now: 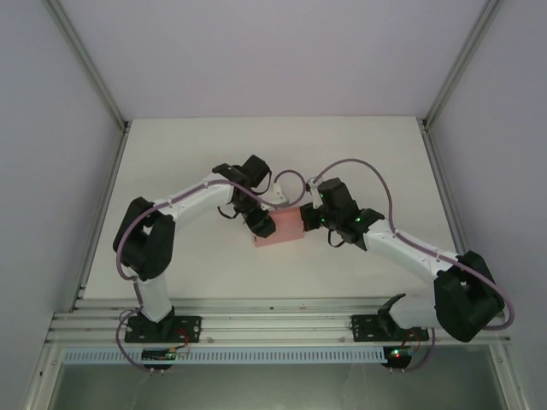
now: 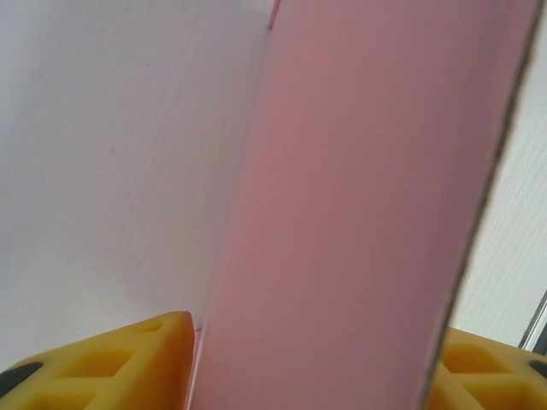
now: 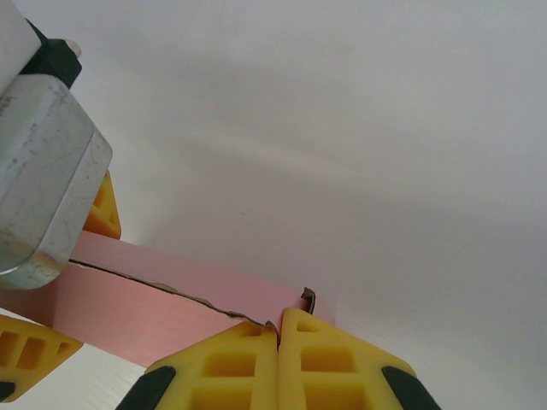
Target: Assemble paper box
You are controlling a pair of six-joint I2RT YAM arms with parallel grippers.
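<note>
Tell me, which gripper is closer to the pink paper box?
Left, barely: the paper box sits between the fingers of the left gripper, while the right gripper seems to pinch only its edge.

paper box [image 1: 279,229] is sitting near the middle of the worktop [image 1: 359,162], reading as a small pink rectangle from above; thin card, grey-brown cut edge showing.

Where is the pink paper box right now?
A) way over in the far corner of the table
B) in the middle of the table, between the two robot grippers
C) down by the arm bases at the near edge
B: the paper box lies mid-table, with the left gripper and the right gripper meeting at its two sides.
</note>
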